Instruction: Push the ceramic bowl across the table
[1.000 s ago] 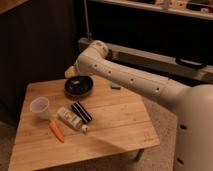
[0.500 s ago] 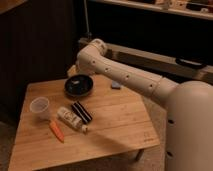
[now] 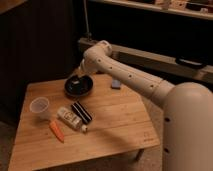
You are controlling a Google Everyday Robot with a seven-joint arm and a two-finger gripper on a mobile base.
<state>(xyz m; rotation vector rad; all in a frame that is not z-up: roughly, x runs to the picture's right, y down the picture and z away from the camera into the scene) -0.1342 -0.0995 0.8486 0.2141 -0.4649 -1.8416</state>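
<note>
The black ceramic bowl [image 3: 78, 86] sits on the far side of the light-wood table [image 3: 115, 120], left of the middle. My white arm reaches in from the right, bends above the table's far edge and comes down towards the bowl. The gripper [image 3: 77, 78] is at the bowl's far rim in the picture. How high it is and whether it touches the bowl cannot be told.
A translucent white cup [image 3: 40, 107] stands at the left. An orange carrot [image 3: 56, 131], a small bottle [image 3: 70, 119] and a dark bar [image 3: 81, 112] lie in front of the bowl. A small blue-grey object [image 3: 116, 84] lies right of the bowl. Dark shelving stands behind the table.
My arm's near part fills more of the right side and the elbow has shifted slightly. The bowl and the other objects have not visibly moved.
</note>
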